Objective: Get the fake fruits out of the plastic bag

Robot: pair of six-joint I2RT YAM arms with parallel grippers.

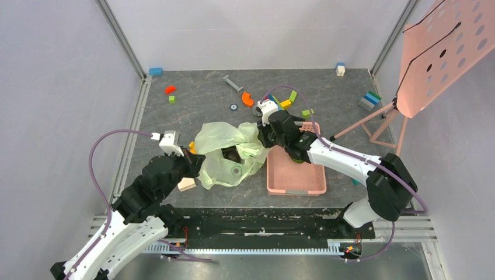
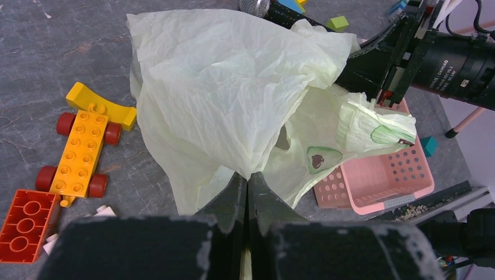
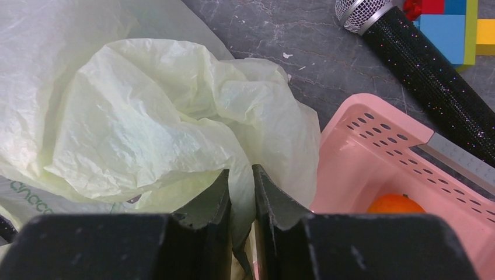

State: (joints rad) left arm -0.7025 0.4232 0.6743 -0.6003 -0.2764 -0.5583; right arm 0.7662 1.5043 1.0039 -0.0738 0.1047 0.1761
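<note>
The pale green crinkly thin plastic bag (image 1: 225, 140) lies crumpled on the dark grey stone-patterned bench (image 1: 198, 93). It sits just left of the pink perforated plastic basket (image 1: 295, 181), and one printed flap laps over the basket's rim. The left end effector (image 2: 247, 178) is clenched on a fold at the bag's left edge. The right end effector (image 3: 240, 172) grasps the bag's film between nearly closed fingers at its right side, beside the basket. A small dark round fruit (image 1: 232, 156) shows in the bag's open mouth. An orange rounded fruit (image 3: 396, 204) lies inside the basket, partly hidden. An orange-and-yellow block car with red wheels (image 2: 79, 151) rests on the bench near the bag's left side.
</note>
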